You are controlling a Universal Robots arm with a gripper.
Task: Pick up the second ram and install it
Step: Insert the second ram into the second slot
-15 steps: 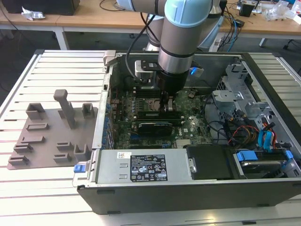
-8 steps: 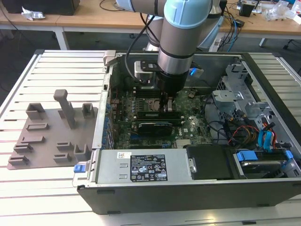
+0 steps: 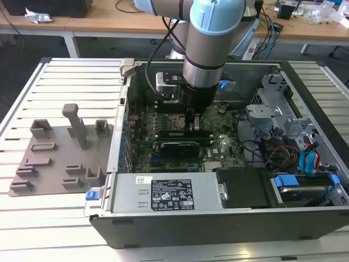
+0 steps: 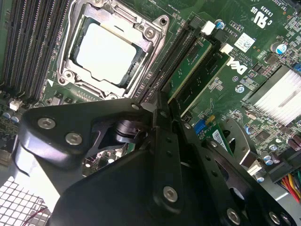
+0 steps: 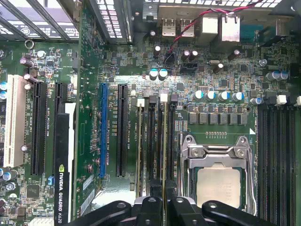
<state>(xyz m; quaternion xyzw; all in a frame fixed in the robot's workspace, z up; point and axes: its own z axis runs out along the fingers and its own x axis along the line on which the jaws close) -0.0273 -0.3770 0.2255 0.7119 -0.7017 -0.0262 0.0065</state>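
Second ram work is going on deep inside the open computer case (image 3: 163,199): in the exterior view the arm reaches straight down so that the gripper (image 3: 192,123) hangs over the motherboard just beside the processor socket (image 3: 173,123), while the grey holder tray (image 3: 54,158) lies outside the case, towards the exterior view's left and well apart from the arm. In the second wrist view two green sticks stand on edge in parallel slots. The one nearer the processor socket (image 4: 110,49) is the second ram (image 4: 188,70), and it runs straight under the gripper (image 4: 162,106), a line-up that suits pushing a stick square into its slot. The other stick (image 4: 211,84) stands two slots farther from the socket. In the first wrist view the second ram (image 5: 164,155) appears edge-on as a thin line leading into the gripper (image 5: 164,203), whose jaws stand narrow, pinched on the stick's upper edge. It looks to sit in its slot, though whether it is fully latched I cannot tell. A graphics card (image 5: 63,174) stands well apart.
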